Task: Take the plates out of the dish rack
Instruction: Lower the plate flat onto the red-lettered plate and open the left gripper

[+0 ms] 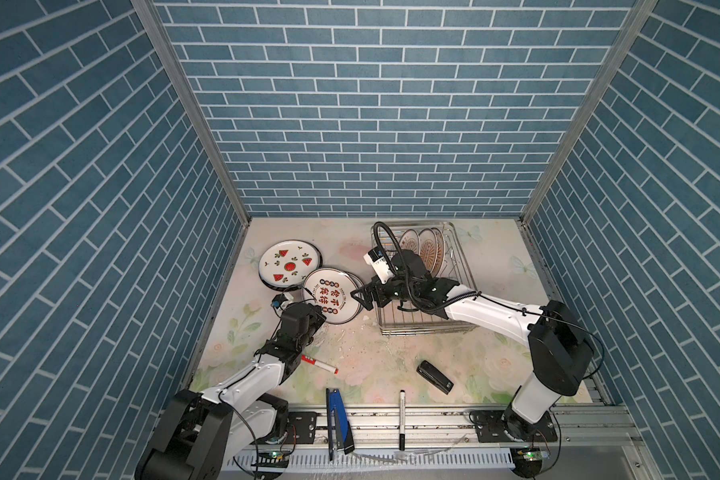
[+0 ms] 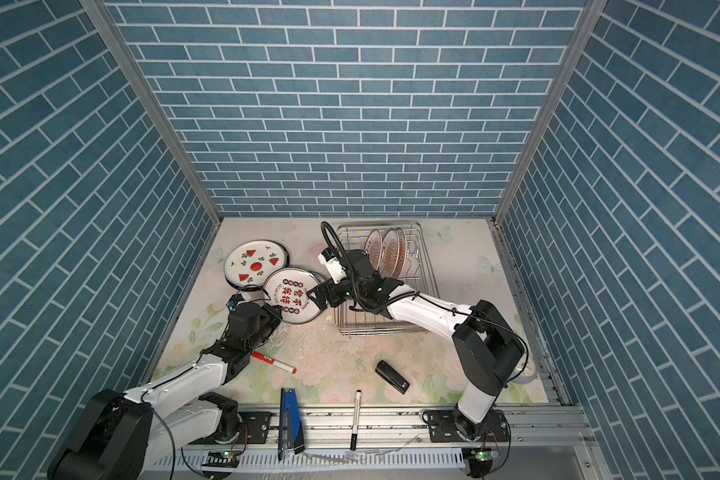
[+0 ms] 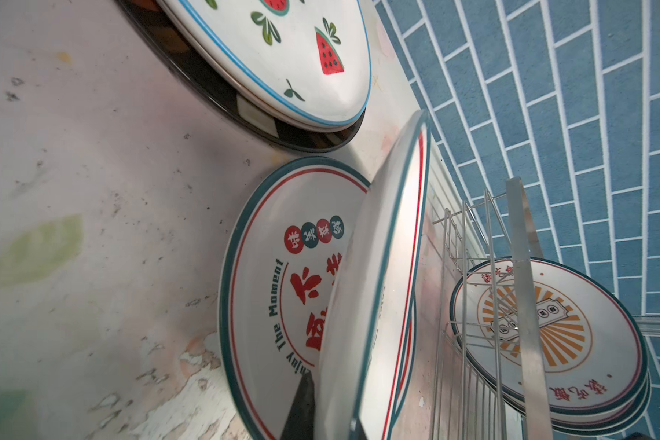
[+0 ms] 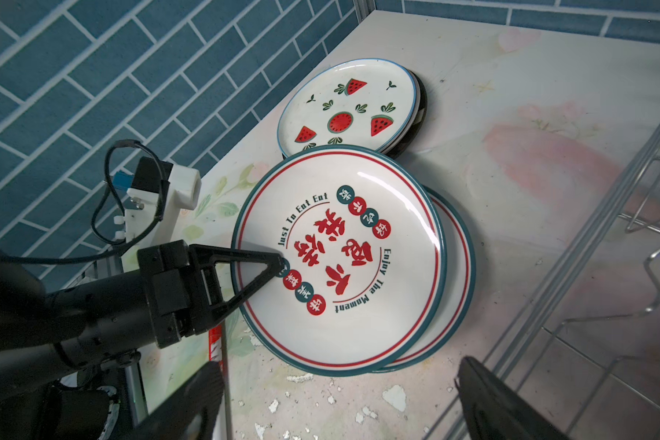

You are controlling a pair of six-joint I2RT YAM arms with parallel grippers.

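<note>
The right wrist view shows the left gripper point(image 4: 279, 264) clenched on the rim of the red-lettered plate point(image 4: 340, 259). The left wrist view adds that it's tilted over a matching plate point(image 3: 267, 289) lying flat. In a top view the right gripper point(image 1: 361, 298) is spread wide and empty at the rack's 9 o'clock. The dish rack point(image 1: 427, 329), at 1 o'clock on the table point(image 1: 391, 357), holds three sunburst plates point(image 1: 427, 249) on edge. The watermelon stack point(image 1: 289, 264) is at 10 o'clock.
</note>
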